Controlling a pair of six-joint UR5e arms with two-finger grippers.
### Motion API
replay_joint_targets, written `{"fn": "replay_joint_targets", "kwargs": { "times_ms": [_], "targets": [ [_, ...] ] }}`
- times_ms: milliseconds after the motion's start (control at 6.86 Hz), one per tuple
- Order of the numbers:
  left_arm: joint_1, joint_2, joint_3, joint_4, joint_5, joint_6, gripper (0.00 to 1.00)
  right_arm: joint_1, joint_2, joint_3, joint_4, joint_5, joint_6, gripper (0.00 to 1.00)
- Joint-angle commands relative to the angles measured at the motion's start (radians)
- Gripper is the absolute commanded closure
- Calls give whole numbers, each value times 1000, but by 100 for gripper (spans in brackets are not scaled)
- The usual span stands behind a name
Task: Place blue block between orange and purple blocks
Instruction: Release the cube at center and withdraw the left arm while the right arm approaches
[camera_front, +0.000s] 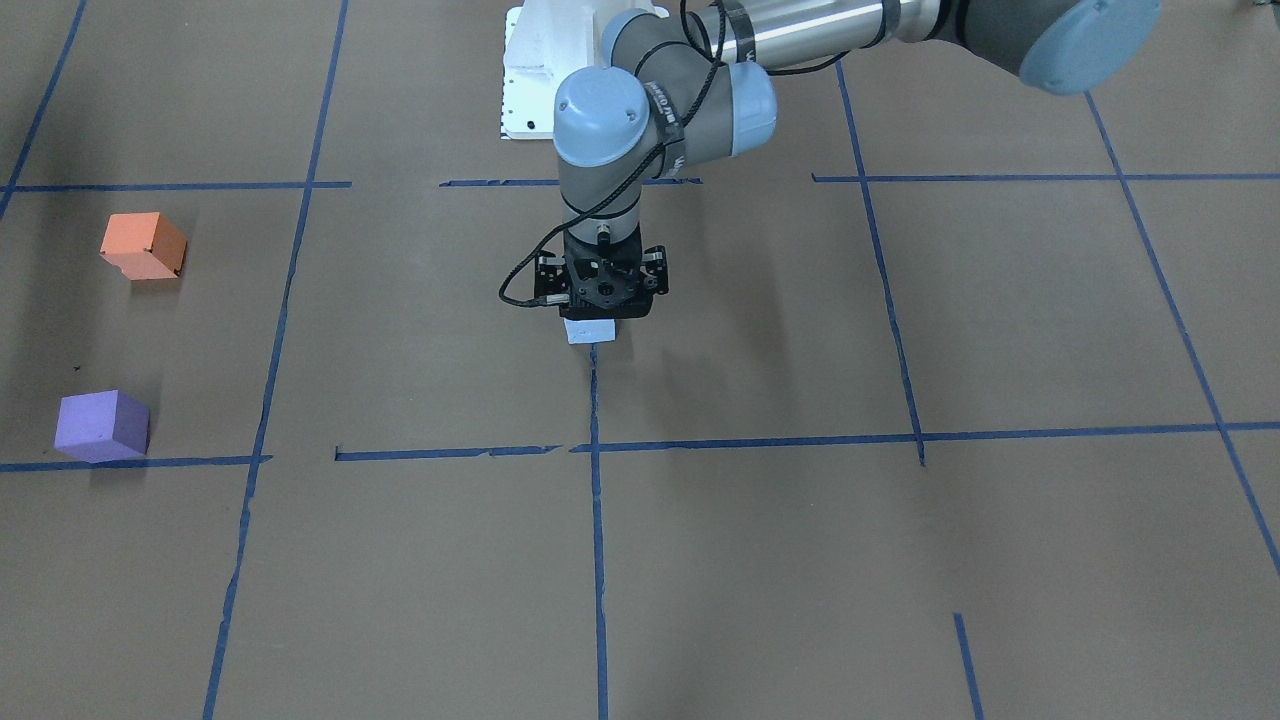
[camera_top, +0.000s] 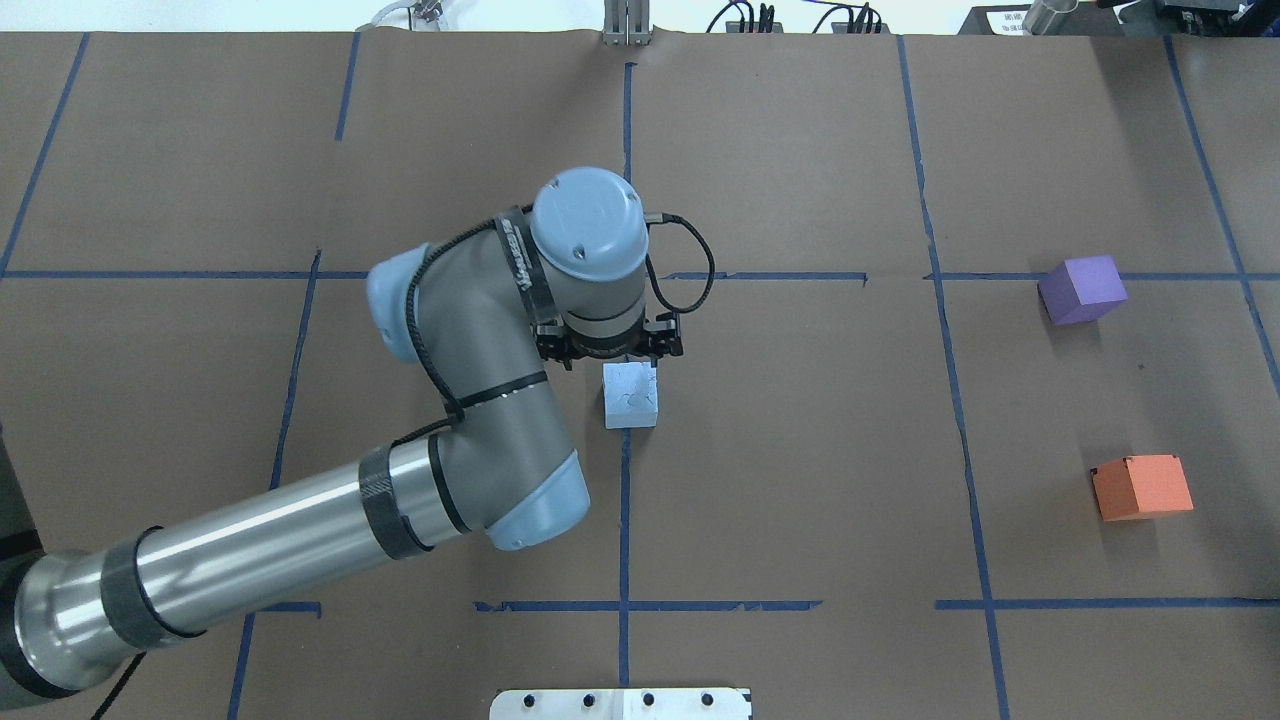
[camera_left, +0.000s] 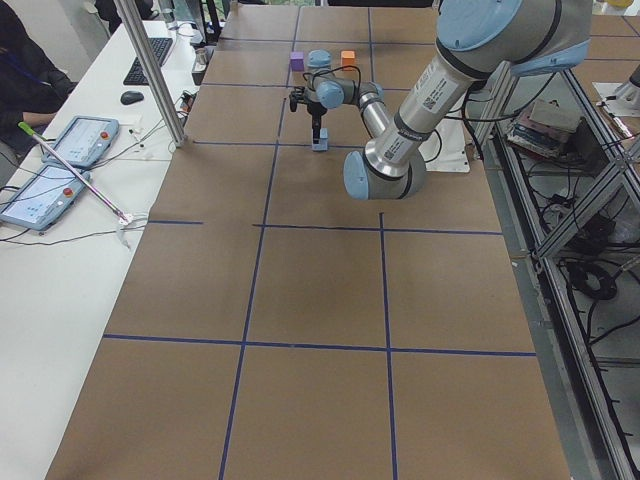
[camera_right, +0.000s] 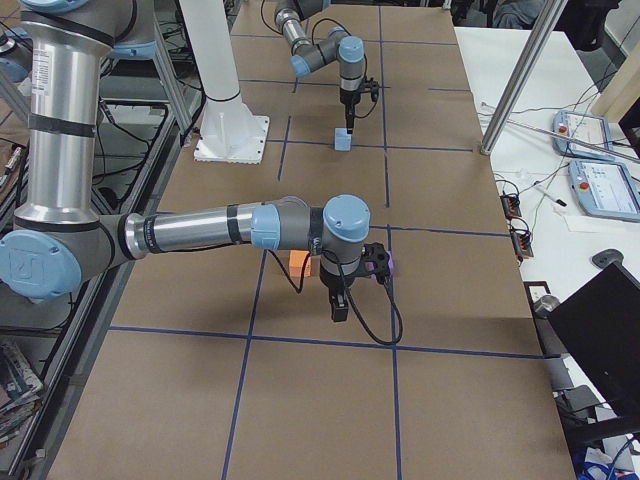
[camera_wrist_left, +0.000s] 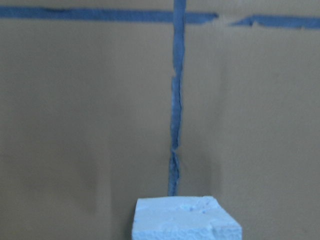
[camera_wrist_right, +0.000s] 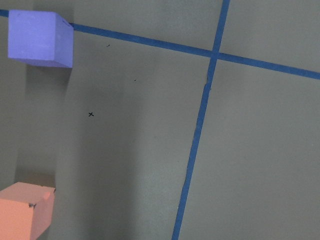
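The pale blue block (camera_front: 590, 332) sits on the brown table at the centre tape line, also seen in the overhead view (camera_top: 630, 397) and at the bottom of the left wrist view (camera_wrist_left: 185, 220). My left gripper (camera_front: 601, 300) points straight down right over it; I cannot tell whether it is open or shut. The orange block (camera_top: 1142, 487) and the purple block (camera_top: 1082, 289) stand apart at the far right, with a bare gap between them (camera_wrist_right: 90, 115). My right gripper (camera_right: 339, 308) hangs near them and shows only in the exterior right view.
Blue tape lines (camera_top: 625, 520) divide the brown table into squares. The white robot base plate (camera_top: 620, 705) is at the near edge. A side desk with tablets (camera_left: 60, 170) and a metal post (camera_left: 150, 70) stand beyond the table's far edge.
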Motion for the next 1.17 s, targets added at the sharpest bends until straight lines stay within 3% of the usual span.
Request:
{"fn": "replay_joint_targets", "kwargs": {
  "times_ms": [0,292,438,729,1021],
  "targets": [
    [-171,180,-288,213,-103,263,0,-3,8,1,37,5,8,0],
    [-350,404,-401,231,-110,612,0,-15,113,1,39,84,86,0],
    [-450,503,-394,222,-176,789,0,-61,189,12,33,86,146,0],
    [-671,709,-389,206,-233,1052,0,-212,323,12,28,80,349,0],
    [-866,864,-383,198,-266,1259,0,-422,507,11,30,27,709,0]
  ]
}}
